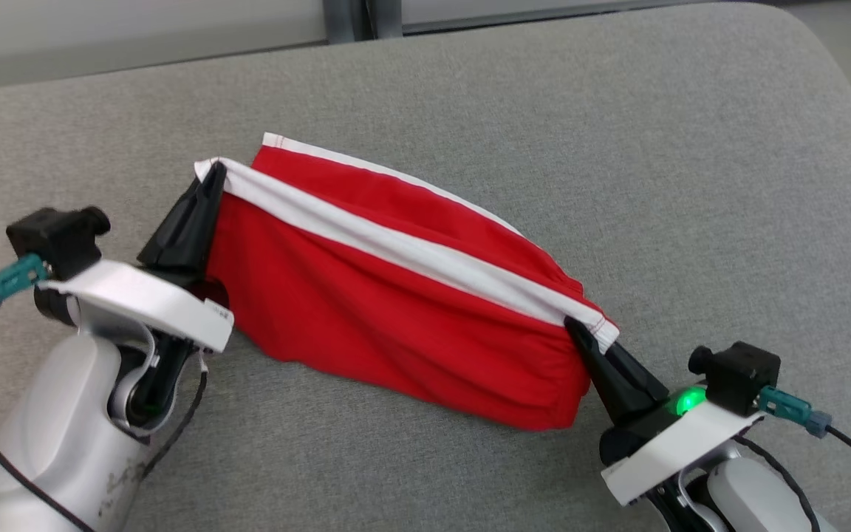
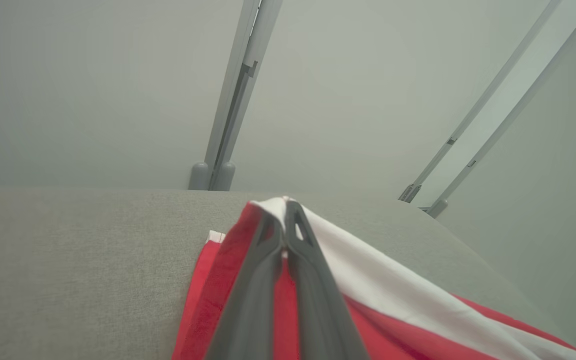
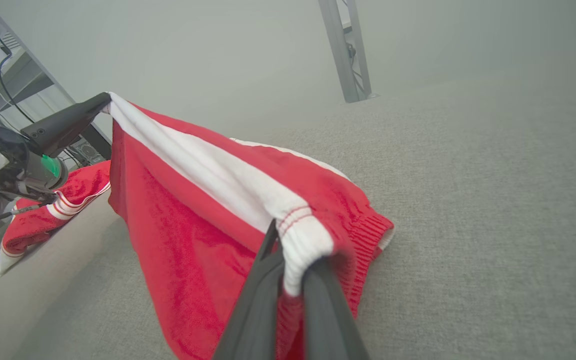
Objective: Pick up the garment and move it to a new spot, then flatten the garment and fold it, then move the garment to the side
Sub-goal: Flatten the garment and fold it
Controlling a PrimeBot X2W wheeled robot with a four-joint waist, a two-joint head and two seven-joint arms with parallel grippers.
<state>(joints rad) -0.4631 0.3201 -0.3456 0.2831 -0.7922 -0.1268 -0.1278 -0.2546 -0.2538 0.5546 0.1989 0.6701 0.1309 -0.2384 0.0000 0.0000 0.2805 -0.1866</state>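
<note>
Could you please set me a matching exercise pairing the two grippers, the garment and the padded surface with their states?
1 left gripper
2 right gripper
3 garment
4 padded surface

a red, stretched between both grippers
b shut on the garment's left end
c grey, under the garment
d shut on the garment's right end

Pairs: 1-b, 2-d, 3-a, 4-c

Grey fabric surface (image 1: 691, 148); red garment (image 1: 396, 310) partly resting on it.

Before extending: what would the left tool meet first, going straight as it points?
The left tool pinches the garment's white band; beyond, the way looks free over the cushion, depth unclear.
</note>
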